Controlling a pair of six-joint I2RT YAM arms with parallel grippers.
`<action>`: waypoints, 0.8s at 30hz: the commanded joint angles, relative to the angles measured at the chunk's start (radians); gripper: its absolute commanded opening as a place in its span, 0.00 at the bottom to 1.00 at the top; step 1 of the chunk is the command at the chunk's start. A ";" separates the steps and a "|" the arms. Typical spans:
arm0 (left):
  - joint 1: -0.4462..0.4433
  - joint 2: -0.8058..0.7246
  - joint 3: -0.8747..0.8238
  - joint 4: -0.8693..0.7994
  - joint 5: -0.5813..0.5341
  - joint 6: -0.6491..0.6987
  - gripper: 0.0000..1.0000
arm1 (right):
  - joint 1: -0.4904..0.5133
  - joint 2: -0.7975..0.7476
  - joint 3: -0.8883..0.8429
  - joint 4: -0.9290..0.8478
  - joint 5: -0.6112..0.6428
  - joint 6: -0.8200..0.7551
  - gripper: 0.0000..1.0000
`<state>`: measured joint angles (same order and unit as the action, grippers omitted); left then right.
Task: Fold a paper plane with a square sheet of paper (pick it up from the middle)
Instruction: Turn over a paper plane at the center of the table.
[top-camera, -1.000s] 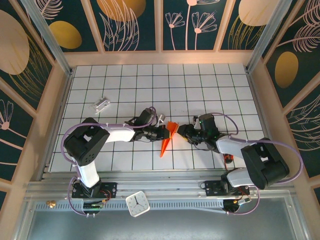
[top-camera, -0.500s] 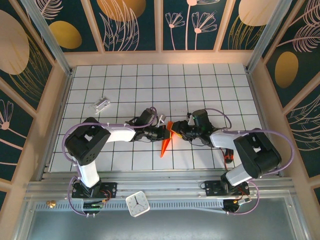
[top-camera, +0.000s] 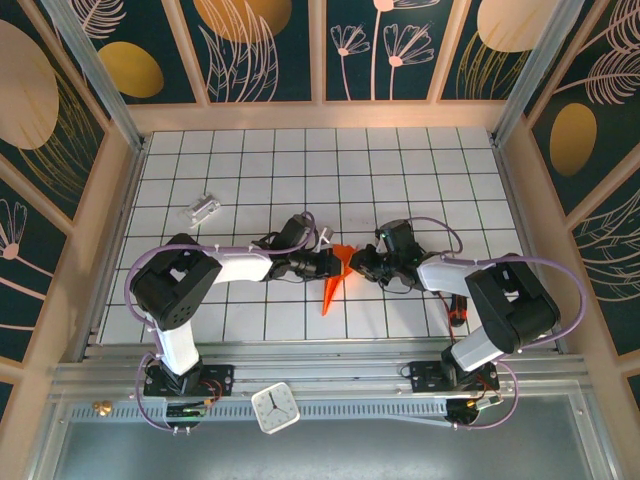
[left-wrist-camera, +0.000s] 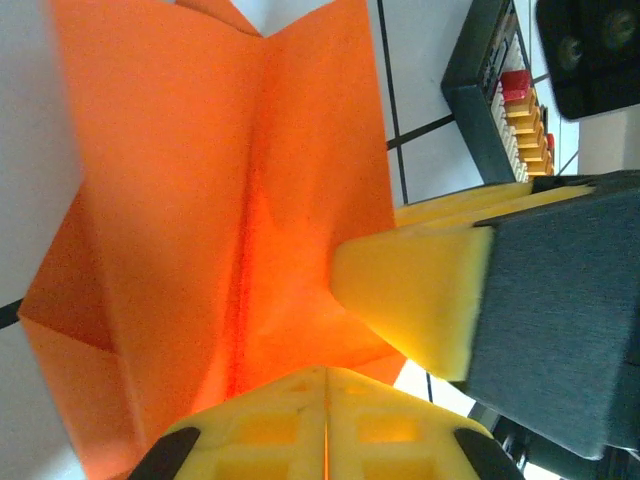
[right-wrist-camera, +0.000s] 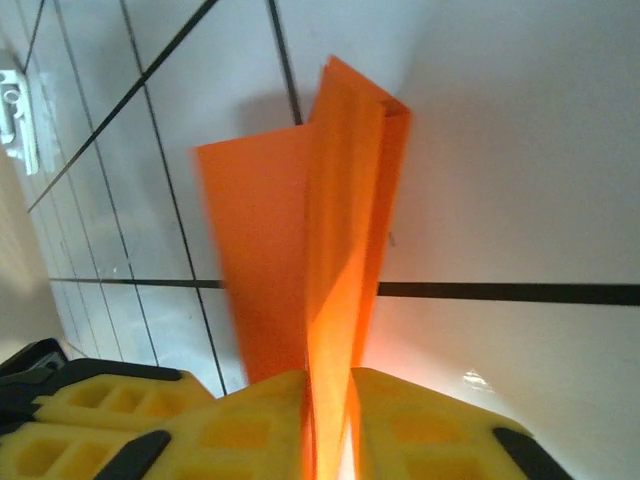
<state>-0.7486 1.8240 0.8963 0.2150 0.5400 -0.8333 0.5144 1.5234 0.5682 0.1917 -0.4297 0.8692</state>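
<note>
- A robotics lab test cell, not a lived-in room.
- White grid-tiled table boxed in by aluminium posts and printed botanical wall panels.
- Left arm and right arm are bolted to a metal rail.
- A small clock lies on the near ledge.

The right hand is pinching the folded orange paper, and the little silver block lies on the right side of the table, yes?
No: the top view shows the silver block on the left side of the table. The right hand does pinch the folded orange paper.
</note>
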 joint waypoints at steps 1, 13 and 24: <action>-0.007 -0.034 0.030 -0.036 -0.015 0.027 0.15 | -0.014 -0.012 0.006 -0.039 0.023 -0.050 0.15; 0.032 -0.104 -0.023 -0.080 -0.099 0.026 0.37 | -0.060 0.011 -0.024 -0.008 -0.040 -0.145 0.07; 0.018 -0.008 0.039 -0.060 0.025 0.041 0.48 | -0.061 0.022 -0.028 0.005 -0.044 -0.142 0.06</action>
<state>-0.7231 1.7832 0.8963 0.1699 0.5282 -0.8131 0.4595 1.5345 0.5537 0.1829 -0.4656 0.7555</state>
